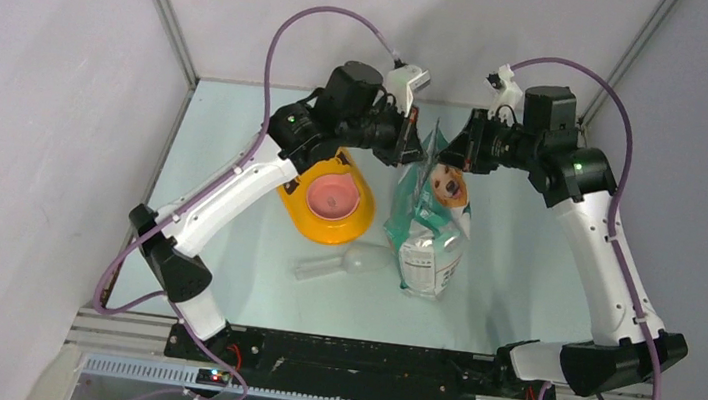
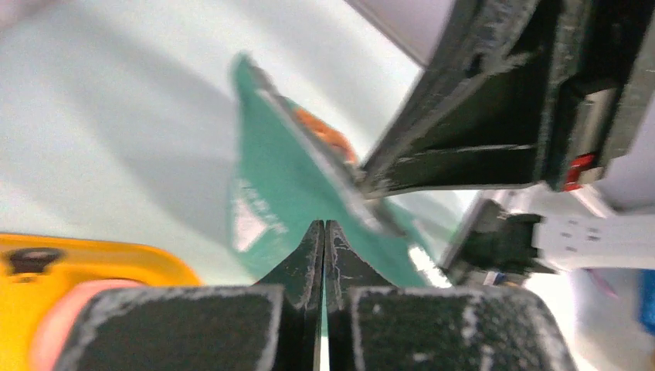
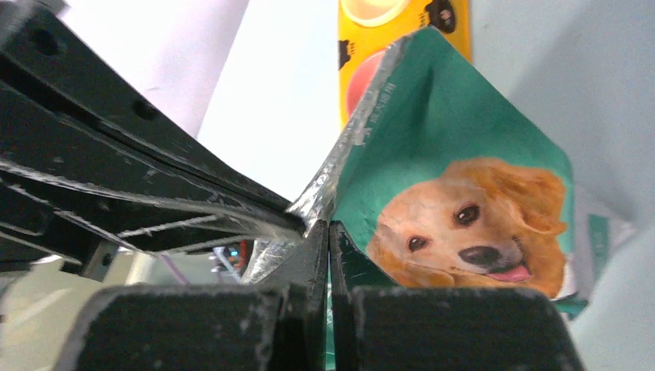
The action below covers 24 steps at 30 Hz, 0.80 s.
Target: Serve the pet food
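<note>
Both arms are working at the far middle of the table [image 1: 528, 230], where the green-and-white pouch [image 1: 430, 231] is standing with its printed dog facing up toward the overhead camera. The left gripper [image 1: 408, 149] is shut just left of the pouch's top, its fingers pressed together with barely a slit between them and no film caught at their tips. The right gripper [image 1: 453, 156] is pinching the pouch's top from the right, its fingers closed on the front wall just beside the silvery foil lip [image 3: 340, 154]. The two sets of fingertips are sitting almost against each other at the mouth. No pet food is showing in any view; it is presumably lying inside the pouch, though I cannot tell how full the pouch is. The yellow feeder [image 1: 326, 232] is waiting just left of the pouch with nothing visible in its pink bowl, and the clear scoop [image 1: 343, 262] is lying on its side near the feeder, toward the near edge, touched by neither arm. Judging from this, the opening step is in hand, with serving not yet begun. The next move is calling for the left gripper to take hold of the film too, and then for the two grips to draw apart, left and right, so the lip is spreading rather than tearing. They also need to be holding the pouch upright enough that nothing is spilling before it is over the bowl.
</note>
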Each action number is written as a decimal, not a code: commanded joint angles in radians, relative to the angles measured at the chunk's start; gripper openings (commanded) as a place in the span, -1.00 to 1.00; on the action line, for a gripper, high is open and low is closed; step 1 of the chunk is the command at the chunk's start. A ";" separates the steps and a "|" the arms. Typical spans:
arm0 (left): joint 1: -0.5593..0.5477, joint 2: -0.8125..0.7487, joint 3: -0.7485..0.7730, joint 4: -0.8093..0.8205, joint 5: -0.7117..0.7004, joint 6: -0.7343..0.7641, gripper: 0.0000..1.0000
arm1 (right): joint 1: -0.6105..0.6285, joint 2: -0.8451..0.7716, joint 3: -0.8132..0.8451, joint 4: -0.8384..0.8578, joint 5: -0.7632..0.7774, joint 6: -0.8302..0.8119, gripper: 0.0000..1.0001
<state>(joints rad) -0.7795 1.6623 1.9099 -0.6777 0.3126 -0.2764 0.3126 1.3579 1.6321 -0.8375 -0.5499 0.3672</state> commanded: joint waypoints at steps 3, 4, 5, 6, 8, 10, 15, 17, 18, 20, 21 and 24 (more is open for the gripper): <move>0.057 -0.005 0.176 -0.133 -0.261 0.271 -1.00 | -0.011 -0.006 0.113 -0.125 0.189 -0.170 -1.00; 0.065 -0.001 0.187 -0.143 -0.259 0.273 -1.00 | -0.010 -0.003 0.118 -0.125 0.199 -0.173 -1.00; 0.071 -0.001 0.194 -0.149 -0.253 0.269 -1.00 | -0.010 -0.003 0.127 -0.125 0.201 -0.173 -1.00; 0.073 -0.003 0.191 -0.147 -0.230 0.267 -1.00 | -0.010 -0.003 0.132 -0.122 0.196 -0.172 -1.00; 0.075 -0.011 0.176 -0.119 -0.167 0.243 -1.00 | -0.006 -0.003 0.150 -0.118 0.191 -0.169 -1.00; 0.075 -0.022 0.148 -0.083 -0.081 0.202 -0.67 | -0.001 -0.005 0.165 -0.112 0.194 -0.174 -1.00; 0.072 -0.004 0.120 0.007 0.112 0.018 0.39 | 0.007 -0.016 0.182 -0.115 0.185 -0.170 -1.00; 0.057 0.008 0.122 0.053 0.159 -0.027 0.41 | 0.014 -0.017 0.196 -0.116 0.183 -0.166 -1.00; 0.048 0.010 0.128 0.066 0.156 -0.032 0.41 | 0.024 -0.015 0.213 -0.119 0.195 -0.168 -1.00; 0.014 0.020 0.146 0.062 0.116 -0.029 0.40 | 0.046 -0.015 0.226 -0.122 0.246 -0.185 -1.00; -0.010 0.027 0.154 0.055 0.092 -0.031 0.40 | 0.053 -0.012 0.229 -0.124 0.269 -0.195 -1.00; -0.047 0.060 0.172 0.028 0.036 -0.044 0.35 | 0.054 0.005 0.241 -0.144 0.273 -0.190 -1.00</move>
<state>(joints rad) -0.7750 1.6905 2.0365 -0.6731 0.3737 -0.2714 0.3630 1.3598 1.8004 -1.0355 -0.3309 0.1993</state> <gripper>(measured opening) 0.698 0.006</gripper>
